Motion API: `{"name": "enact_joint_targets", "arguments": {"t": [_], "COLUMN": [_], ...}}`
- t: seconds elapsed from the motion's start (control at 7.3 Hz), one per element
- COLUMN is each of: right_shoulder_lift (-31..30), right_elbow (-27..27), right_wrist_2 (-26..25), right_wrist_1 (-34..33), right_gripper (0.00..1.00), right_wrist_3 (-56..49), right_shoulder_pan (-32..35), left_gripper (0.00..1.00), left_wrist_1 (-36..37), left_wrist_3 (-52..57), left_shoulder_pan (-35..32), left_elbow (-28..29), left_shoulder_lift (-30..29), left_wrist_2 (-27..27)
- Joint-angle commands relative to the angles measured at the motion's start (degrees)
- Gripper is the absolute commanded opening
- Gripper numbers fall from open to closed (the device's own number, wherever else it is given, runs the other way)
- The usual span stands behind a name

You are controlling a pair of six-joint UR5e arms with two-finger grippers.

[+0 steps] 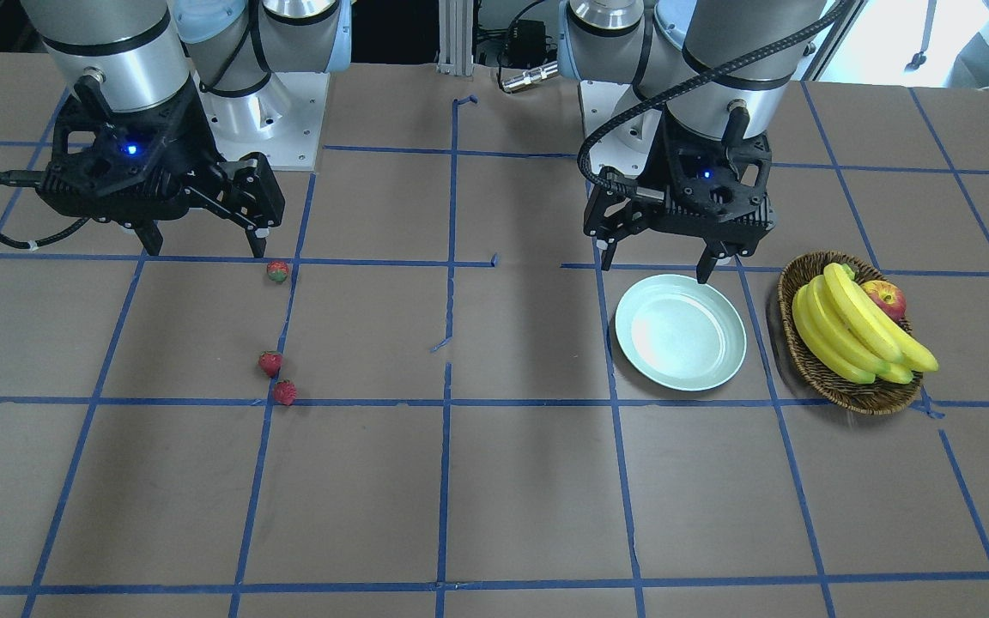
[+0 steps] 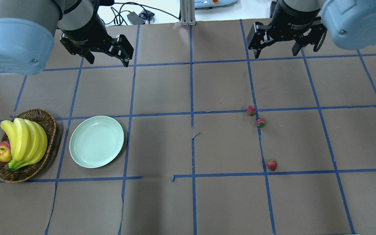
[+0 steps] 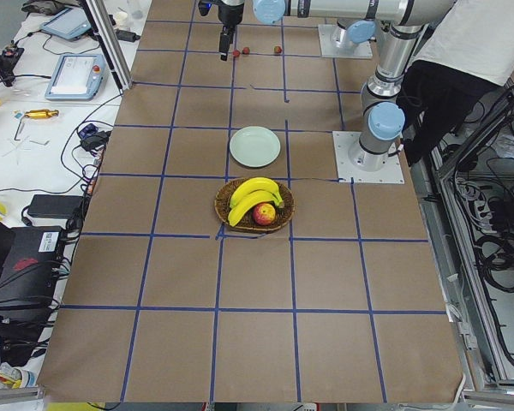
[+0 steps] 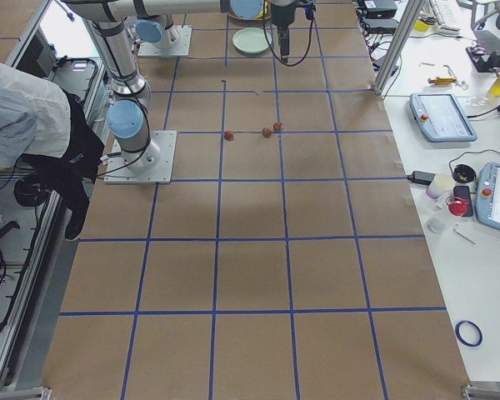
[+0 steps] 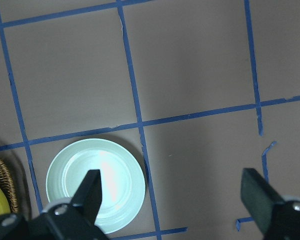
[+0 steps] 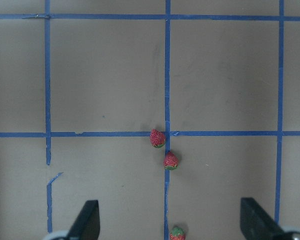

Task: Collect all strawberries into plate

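Note:
Three strawberries lie on the brown table on my right side: one (image 1: 277, 271) (image 2: 272, 164) nearest my base, and two (image 1: 270, 363) (image 1: 285, 392) close together farther out, also in the overhead view (image 2: 260, 122) (image 2: 251, 110). The right wrist view shows all three (image 6: 157, 138) (image 6: 170, 160) (image 6: 177, 233). The mint-green plate (image 1: 681, 332) (image 2: 96, 141) (image 5: 95, 182) is empty on my left side. My left gripper (image 1: 654, 269) (image 2: 109, 62) hangs open above the plate's near edge. My right gripper (image 1: 205, 250) (image 2: 276, 54) hangs open and empty above the table, over the two close-together strawberries.
A wicker basket (image 1: 795, 270) (image 2: 49, 117) with bananas (image 1: 855, 330) and an apple (image 1: 885, 299) stands beside the plate, on the outer left. Blue tape lines grid the table. A person (image 3: 471, 43) stands behind the robot's bases.

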Motion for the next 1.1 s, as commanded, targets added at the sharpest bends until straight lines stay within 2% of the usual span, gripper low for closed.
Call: {"name": "enact_joint_targets", "arguments": {"t": [0.0,0.27,0.55,0.96], "right_shoulder_lift": [0.11,-0.42,-0.51,-1.99], "right_elbow": [0.11,0.20,1.33,2.49], "right_wrist_2": [-0.13,-0.13,-0.04,-0.04], "right_wrist_1": [-0.12,0.23,0.76,0.05], "right_gripper": [1.00,1.00,1.00,1.00], "right_wrist_3": [0.12,0.21,0.12,0.38], "right_shoulder_pan": [0.02,-0.07,-0.07,-0.07], "left_gripper": [1.00,1.00,1.00,1.00], "left_wrist_1": [-0.41,-1.81,-1.21,-1.64], "left_wrist_3": [0.00,-0.09,0.26,0.09], "left_shoulder_pan": [-0.04,-0.12,-0.13,0.23], "left_elbow": [-0.07,-0.50,-3.48,-1.66], "left_shoulder_lift": [0.50,1.63,2.52,2.69], "left_wrist_2": [-0.03,-0.46,-0.21,-0.12]}}
